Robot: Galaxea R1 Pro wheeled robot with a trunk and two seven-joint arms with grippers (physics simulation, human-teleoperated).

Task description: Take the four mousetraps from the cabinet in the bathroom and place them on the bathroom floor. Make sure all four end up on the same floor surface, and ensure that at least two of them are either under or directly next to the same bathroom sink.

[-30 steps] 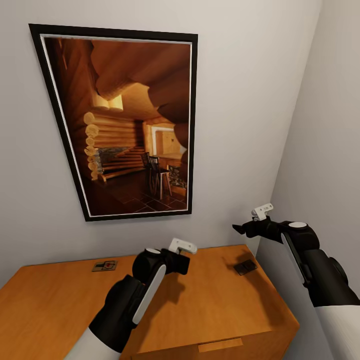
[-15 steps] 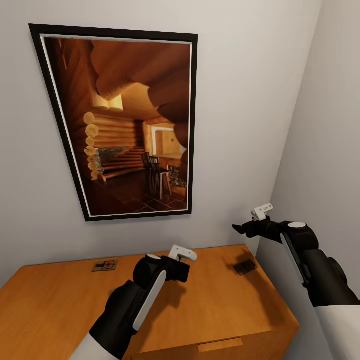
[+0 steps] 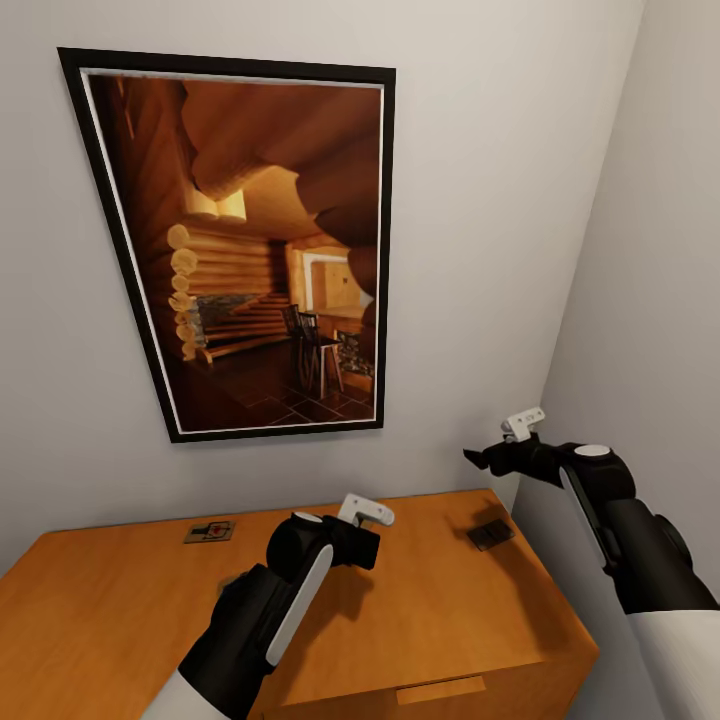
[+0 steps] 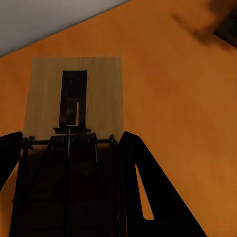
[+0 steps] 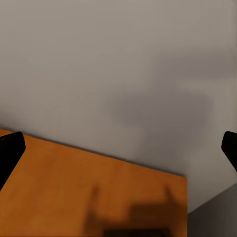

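On the cabinet (image 3: 450,610) top, one mousetrap (image 3: 209,531) lies far left by the wall (image 3: 480,200); another mousetrap (image 3: 490,534) lies right.

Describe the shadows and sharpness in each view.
Head view: sharp, arm shadows falling on the cabinet top. Left wrist view: soft, the mousetrap between the dark fingers slightly blurred. Right wrist view: faint shadow on the wall, another on the wood.

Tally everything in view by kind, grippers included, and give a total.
Mousetraps: 2, one lying near the wall, one between the left gripper fingers
Dark flat item, kind unclear: 1
Framed picture: 1
Cabinet: 1
Grippers: 2, counting the right gripper
Total: 7
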